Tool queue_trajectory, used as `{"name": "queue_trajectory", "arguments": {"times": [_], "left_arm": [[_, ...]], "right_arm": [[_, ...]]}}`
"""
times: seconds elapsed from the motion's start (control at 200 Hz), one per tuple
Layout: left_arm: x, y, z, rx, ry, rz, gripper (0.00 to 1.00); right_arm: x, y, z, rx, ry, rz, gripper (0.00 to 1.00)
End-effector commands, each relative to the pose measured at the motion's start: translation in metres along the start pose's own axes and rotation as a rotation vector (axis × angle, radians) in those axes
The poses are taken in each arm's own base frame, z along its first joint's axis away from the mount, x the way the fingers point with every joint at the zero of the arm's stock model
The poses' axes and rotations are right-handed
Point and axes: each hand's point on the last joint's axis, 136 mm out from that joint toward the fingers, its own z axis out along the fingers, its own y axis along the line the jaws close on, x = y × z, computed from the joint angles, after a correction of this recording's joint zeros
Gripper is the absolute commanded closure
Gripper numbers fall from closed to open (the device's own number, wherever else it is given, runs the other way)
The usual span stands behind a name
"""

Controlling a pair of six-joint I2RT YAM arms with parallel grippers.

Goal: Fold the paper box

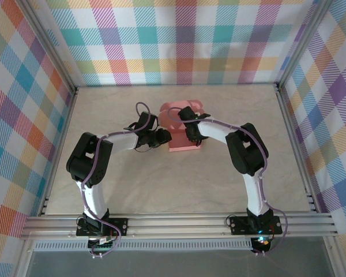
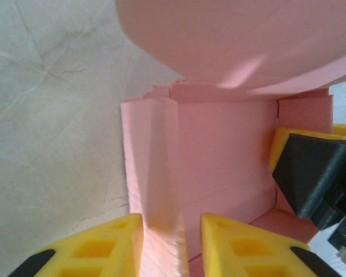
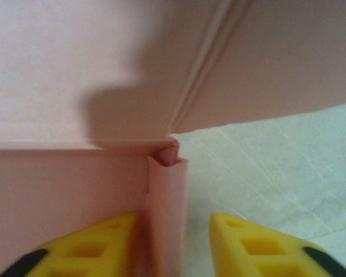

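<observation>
The left pincer point(image 2: 170, 222) straddles a paper box point(image 2: 225, 156) wall, grip unclear; right pincer point(image 3: 174, 219), spread, straddles another.

Open table point(image 1: 132, 190) around paper box point(image 1: 181, 124)

The top view looks steeply down from above and behind the arm bases at 6 o'clock, taking in the whole tabletop point(image 1: 161, 190). The wrist views look out between the left fingers point(image 2: 98, 251) and the right fingers point(image 3: 248, 248), both very close against the box point(image 1: 184, 147), which all three views share.
</observation>
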Motion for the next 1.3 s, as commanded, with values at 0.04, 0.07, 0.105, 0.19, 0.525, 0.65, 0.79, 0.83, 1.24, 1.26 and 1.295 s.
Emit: {"name": "queue_trajectory", "arguments": {"times": [0.04, 0.07, 0.105, 0.19, 0.525, 0.65, 0.79, 0.83, 1.24, 1.26, 1.295], "left_arm": [[-0.008, -0.019, -0.02, 0.025, -0.058, 0.058, 0.64], [-0.01, -0.021, -0.025, 0.028, -0.073, 0.065, 0.62], [-0.011, -0.023, -0.028, 0.028, -0.089, 0.075, 0.61], [-0.015, -0.025, -0.036, 0.025, -0.125, 0.095, 0.57], [-0.018, -0.025, -0.029, 0.051, -0.141, 0.076, 0.41], [-0.013, -0.026, -0.016, 0.057, -0.108, 0.061, 0.45], [-0.007, -0.028, -0.002, 0.058, -0.069, 0.052, 0.52], [-0.004, -0.028, 0.0, 0.061, -0.06, 0.049, 0.53], [0.015, -0.035, -0.01, 0.088, -0.034, 0.032, 0.54], [0.017, -0.035, -0.011, 0.087, -0.032, 0.032, 0.55], [0.02, -0.036, -0.013, 0.088, -0.03, 0.035, 0.55]], "right_arm": [[-0.014, 0.0, -0.038, -0.098, -0.08, 0.035, 0.47], [-0.016, 0.001, -0.044, -0.12, -0.097, 0.035, 0.44], [-0.018, 0.001, -0.051, -0.15, -0.115, 0.04, 0.4], [-0.02, 0.001, -0.063, -0.226, -0.133, 0.067, 0.37], [-0.012, -0.003, -0.065, -0.504, -0.099, 0.304, 0.36], [-0.004, 0.001, -0.051, -0.537, -0.059, 0.323, 0.37], [0.003, 0.012, -0.039, -0.57, -0.021, 0.324, 0.41], [0.004, 0.014, -0.037, -0.579, -0.013, 0.327, 0.42], [0.029, 0.023, -0.058, -0.698, 0.014, 0.376, 0.46], [0.03, 0.022, -0.059, -0.702, 0.014, 0.381, 0.46], [0.033, 0.023, -0.062, -0.714, 0.016, 0.389, 0.47]]}}
